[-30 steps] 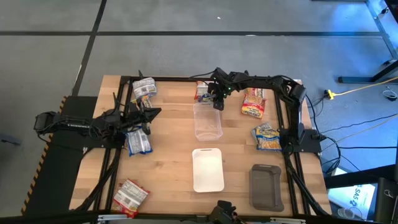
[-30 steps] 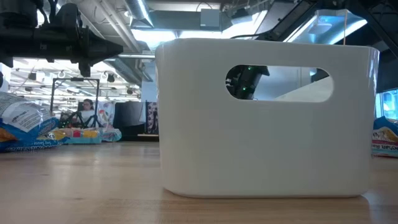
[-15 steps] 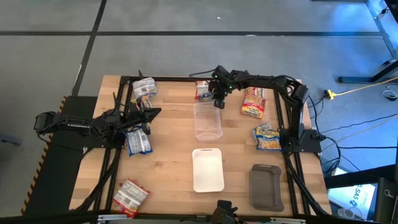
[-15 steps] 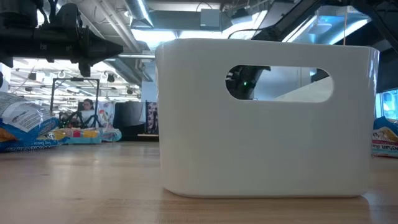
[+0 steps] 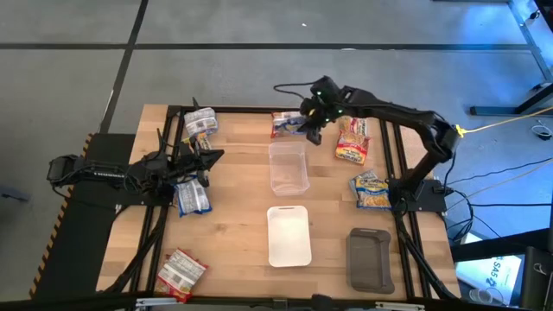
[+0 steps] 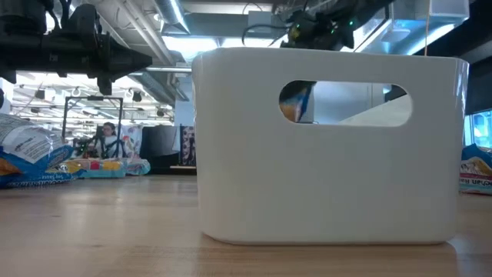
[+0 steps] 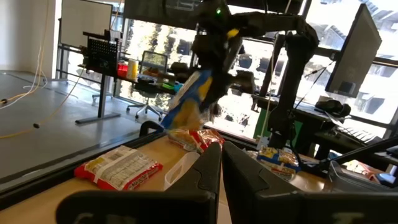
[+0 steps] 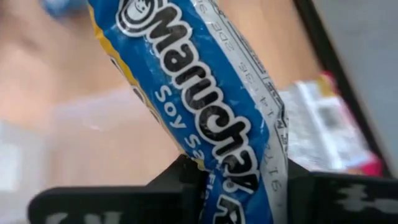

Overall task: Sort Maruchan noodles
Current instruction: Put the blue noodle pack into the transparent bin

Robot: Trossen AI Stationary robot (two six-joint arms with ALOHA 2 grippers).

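My right gripper hangs over the table's far side, just beyond a clear bin, and is shut on a blue-yellow Maruchan packet. That packet also shows through the white bin's handle slot as a blue-yellow packet. Other packets lie flat on the table: a red-white one, a red-orange one, a blue-yellow one, a silver-grey one, a blue-silver one and a red one. My left gripper waits shut at the left, above the table. My right gripper pinches the blue packet between its two fingers, near the packet's upper end. It comes at the packet slanting down from above. The packet hangs tilted below the gripper, lifted clear of the table.
A white bin stands at the near middle, and its wall fills the low view. A dark grey tray lies at the near right. Black frame rails run along the table's left and right sides.
My right gripper has risen from the table's far side and turned a little. The blue-yellow packet has come up with it and now hangs clear of the table.
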